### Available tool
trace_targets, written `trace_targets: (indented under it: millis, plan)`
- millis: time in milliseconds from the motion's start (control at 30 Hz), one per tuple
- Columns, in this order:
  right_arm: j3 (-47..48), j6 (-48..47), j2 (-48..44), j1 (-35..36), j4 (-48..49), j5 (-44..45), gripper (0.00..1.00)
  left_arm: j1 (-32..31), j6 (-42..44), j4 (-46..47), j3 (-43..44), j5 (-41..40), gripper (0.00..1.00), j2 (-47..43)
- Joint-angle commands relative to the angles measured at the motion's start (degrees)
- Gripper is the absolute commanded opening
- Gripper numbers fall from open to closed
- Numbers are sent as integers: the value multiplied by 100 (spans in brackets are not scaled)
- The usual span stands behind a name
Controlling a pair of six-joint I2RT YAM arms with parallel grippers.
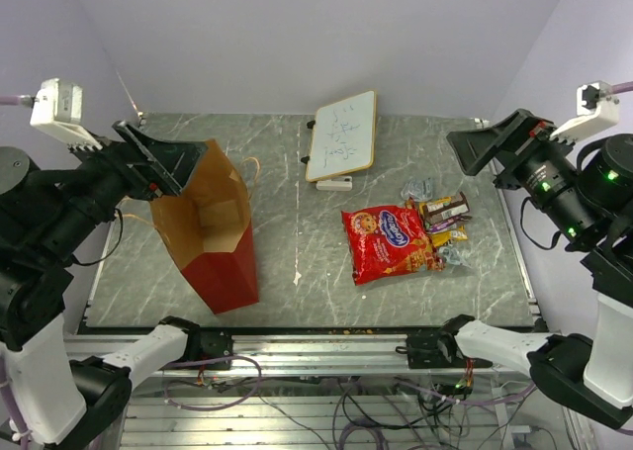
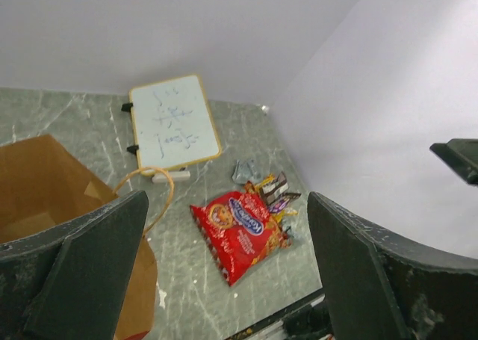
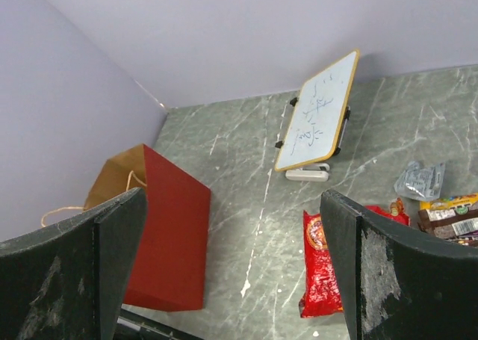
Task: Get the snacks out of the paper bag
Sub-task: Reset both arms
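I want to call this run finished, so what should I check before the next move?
1. Bag empty: ok, only brown paper shows inside from above.
2. Bag upright: ok.
3. Packet on the table: ok.
4. Candy bars out, beside the packet: ok.
5. Left fingers open, empty: ok.
6. Right fingers open, empty: ok.

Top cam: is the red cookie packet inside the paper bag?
No, the red cookie packet lies flat on the table, well apart from the paper bag, next to the candy bars.
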Motion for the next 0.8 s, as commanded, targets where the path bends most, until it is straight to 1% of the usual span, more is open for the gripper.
trace_targets:
  millis: [0, 233, 500, 633, 767]
  plan:
    - [56, 238, -105, -9, 112, 198, 100, -46, -153, 531, -121, -90, 98, -114]
    - [62, 437, -50, -8, -71, 532, 100, -46, -135, 367, -112, 33, 98, -40]
    - [119, 429, 101, -8, 6, 505, 100, -45, -127, 272, -203, 29, 98, -95]
    - [-144, 448, 53, -8, 115, 749, 100, -46, -101, 244, -289, -7, 98, -146]
    - [182, 451, 267, -8, -180, 1032, 100, -46, -105, 229, -313, 57, 98, -116]
